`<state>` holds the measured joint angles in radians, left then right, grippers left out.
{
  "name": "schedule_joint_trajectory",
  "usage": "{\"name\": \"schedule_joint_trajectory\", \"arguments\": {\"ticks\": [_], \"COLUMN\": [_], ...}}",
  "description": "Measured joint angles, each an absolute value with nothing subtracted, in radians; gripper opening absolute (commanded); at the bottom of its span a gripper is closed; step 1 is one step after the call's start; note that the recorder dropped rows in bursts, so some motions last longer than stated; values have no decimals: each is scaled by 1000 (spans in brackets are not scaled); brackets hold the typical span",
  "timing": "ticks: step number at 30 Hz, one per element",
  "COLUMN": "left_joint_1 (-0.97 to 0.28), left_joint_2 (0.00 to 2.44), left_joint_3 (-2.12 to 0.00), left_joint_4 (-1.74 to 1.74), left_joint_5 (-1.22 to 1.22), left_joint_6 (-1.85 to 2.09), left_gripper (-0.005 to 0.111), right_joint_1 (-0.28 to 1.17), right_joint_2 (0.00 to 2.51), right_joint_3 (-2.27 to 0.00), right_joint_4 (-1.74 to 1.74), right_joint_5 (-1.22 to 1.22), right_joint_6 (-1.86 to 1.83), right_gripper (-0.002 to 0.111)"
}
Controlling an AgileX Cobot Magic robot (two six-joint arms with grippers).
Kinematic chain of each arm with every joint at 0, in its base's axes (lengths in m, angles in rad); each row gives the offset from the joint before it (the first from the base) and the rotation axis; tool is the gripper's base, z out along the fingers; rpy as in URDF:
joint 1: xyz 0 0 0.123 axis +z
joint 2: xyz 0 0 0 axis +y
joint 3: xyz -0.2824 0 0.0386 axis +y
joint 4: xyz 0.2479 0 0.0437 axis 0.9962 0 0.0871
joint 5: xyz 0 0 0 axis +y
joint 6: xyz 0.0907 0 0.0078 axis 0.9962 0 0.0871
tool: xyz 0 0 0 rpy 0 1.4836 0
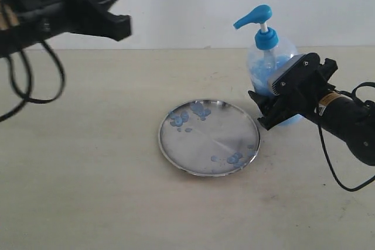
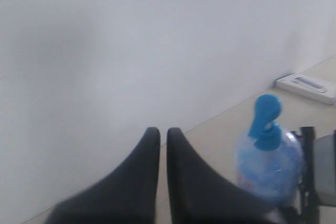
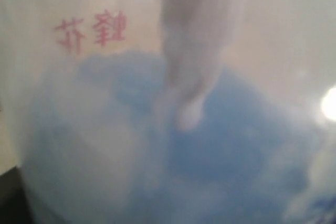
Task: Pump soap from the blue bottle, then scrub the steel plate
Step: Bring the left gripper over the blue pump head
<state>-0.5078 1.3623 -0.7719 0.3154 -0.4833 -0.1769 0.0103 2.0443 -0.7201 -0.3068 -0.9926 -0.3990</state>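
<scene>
The steel plate (image 1: 220,140) lies at the table's middle, with light blue soap (image 1: 179,119) in blobs at its far left and near right rim. Just behind and right of it stands the blue bottle (image 1: 262,62), pump head up. My right gripper (image 1: 265,105) is clamped against the bottle's lower body. In the right wrist view the bottle (image 3: 157,145) fills the frame and hides the jaws. My left gripper (image 1: 126,7) hangs high at the upper left, far from both. Its fingers are almost touching, with nothing between them (image 2: 163,132). The bottle (image 2: 268,169) shows beyond them.
A black cable (image 1: 35,86) loops down from the left arm over the table's left side. The right arm's cable (image 1: 334,171) hangs near the right edge. A flat white object (image 2: 307,85) lies on the table by the wall.
</scene>
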Motion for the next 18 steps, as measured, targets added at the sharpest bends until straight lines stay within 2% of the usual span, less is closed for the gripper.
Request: {"name": "schedule_joint_trajectory", "arguments": {"ticks": [4,11,18], "left_joint_1": [-561,-567,-567], "left_joint_2": [1611,1839,1934], "left_joint_3": [-939,-1276,-1331], "left_joint_4": [452,827,1008], "left_joint_5": [-650,-693,-697], "left_joint_6": [-337,-705,-844], "left_gripper": [4,4,4], "right_joint_1": [10,10,10], "right_joint_2": [2038,2038,2038], "right_joint_3": [-726,-726,-726], "right_joint_4": [-313,-317,-317], "right_joint_5": [-961,-958,-956], "right_joint_6": [-401,-405,-407], "right_gripper": [0,0,0]}}
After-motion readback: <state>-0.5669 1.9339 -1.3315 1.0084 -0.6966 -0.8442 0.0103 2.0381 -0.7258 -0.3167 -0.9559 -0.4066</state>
